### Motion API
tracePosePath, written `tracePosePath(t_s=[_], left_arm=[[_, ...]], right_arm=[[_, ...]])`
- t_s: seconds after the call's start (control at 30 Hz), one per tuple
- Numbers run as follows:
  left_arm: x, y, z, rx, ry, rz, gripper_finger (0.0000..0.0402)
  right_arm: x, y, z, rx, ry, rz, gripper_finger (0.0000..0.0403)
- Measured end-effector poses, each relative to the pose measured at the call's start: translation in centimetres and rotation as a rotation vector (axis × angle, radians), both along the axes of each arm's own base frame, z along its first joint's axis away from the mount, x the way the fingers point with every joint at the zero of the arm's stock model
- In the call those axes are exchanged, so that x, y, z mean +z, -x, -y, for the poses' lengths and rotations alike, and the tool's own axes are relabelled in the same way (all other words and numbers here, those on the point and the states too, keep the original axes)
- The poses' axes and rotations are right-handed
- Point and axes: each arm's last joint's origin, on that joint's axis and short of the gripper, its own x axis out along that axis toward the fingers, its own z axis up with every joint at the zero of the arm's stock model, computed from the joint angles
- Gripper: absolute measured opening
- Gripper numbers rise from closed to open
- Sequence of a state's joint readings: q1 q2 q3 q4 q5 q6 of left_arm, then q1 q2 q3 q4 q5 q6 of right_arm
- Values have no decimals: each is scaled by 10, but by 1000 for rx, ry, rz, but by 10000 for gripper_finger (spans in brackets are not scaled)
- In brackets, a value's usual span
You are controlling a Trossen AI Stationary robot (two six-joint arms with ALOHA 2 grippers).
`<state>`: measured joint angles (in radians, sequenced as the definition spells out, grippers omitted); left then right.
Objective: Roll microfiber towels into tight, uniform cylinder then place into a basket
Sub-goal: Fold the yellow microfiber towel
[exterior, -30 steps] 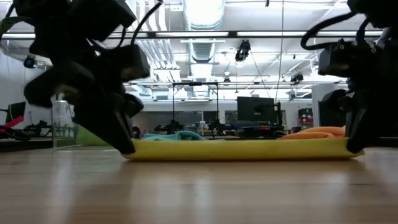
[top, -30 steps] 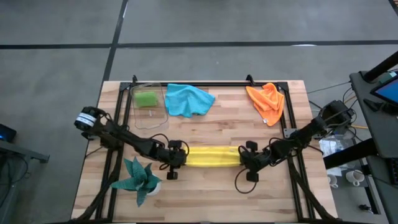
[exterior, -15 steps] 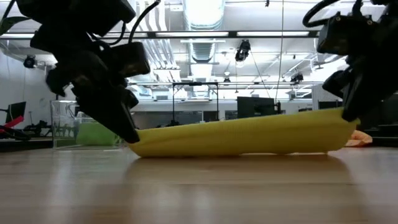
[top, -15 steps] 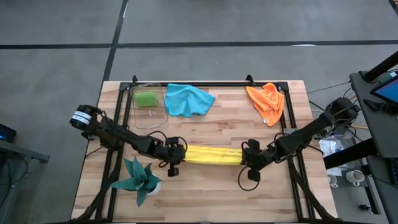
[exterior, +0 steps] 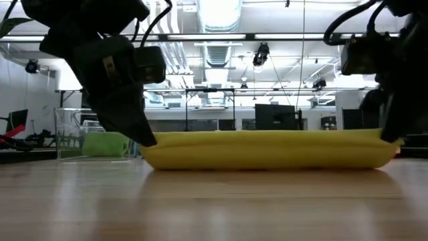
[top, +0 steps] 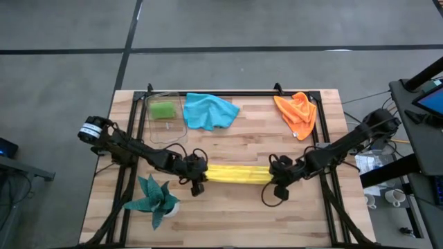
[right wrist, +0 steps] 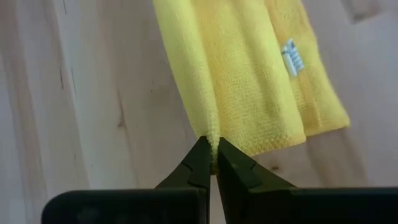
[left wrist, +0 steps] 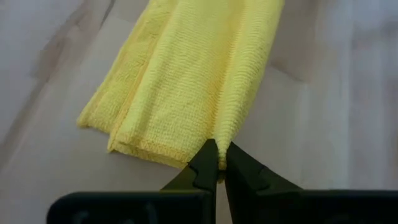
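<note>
Left gripper (left wrist: 219, 163) and right gripper (right wrist: 211, 157) each pinch an end of the yellow towel (top: 238, 173). It stretches between the jaws, likely kept taut for even rolling.

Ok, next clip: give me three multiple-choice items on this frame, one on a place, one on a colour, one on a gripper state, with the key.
1. Where does the green towel lie?
A. in the clear basket
B. beside the plant
C. on the orange towel

2. What colour is the towel stretched between the two grippers?
A. blue
B. yellow
C. orange

3. How does the left gripper stand?
A. wide open above the table
B. shut on nothing
C. shut on an edge of the towel

Key: 1 A, the high view shows it inside the basket's walls at the table's far left. 2 B, the yellow towel spans from the left gripper to the right gripper. 3 C, the left wrist view shows both fingers pinching a yellow fold.
</note>
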<state>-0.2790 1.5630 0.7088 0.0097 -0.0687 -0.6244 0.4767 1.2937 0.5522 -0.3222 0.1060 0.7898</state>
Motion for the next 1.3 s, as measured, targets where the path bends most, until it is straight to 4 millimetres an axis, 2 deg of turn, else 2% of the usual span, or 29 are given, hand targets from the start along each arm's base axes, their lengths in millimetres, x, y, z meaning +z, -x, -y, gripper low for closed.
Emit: tracePosePath(t_s=[0.13,0.4,0.6,0.73,1.03,1.3], left_arm=[[2,-3,-4,13,3,12,0],[-1,-6,-35,141,-53,-1,0],[-2,-7,-50,178,-79,-3,0],[-2,-7,-46,149,-91,2,0],[-12,3,-35,65,-132,-12,2],[-16,7,-35,23,-173,-47,52]], right_arm=[[-1,0,0,4,-1,-9,9],[0,-2,10,-71,58,8,9],[-2,-7,23,-134,72,-4,9],[-2,-6,20,-22,96,1,9],[-1,-7,18,-8,110,18,10],[-11,-7,19,-17,159,-17,28]])
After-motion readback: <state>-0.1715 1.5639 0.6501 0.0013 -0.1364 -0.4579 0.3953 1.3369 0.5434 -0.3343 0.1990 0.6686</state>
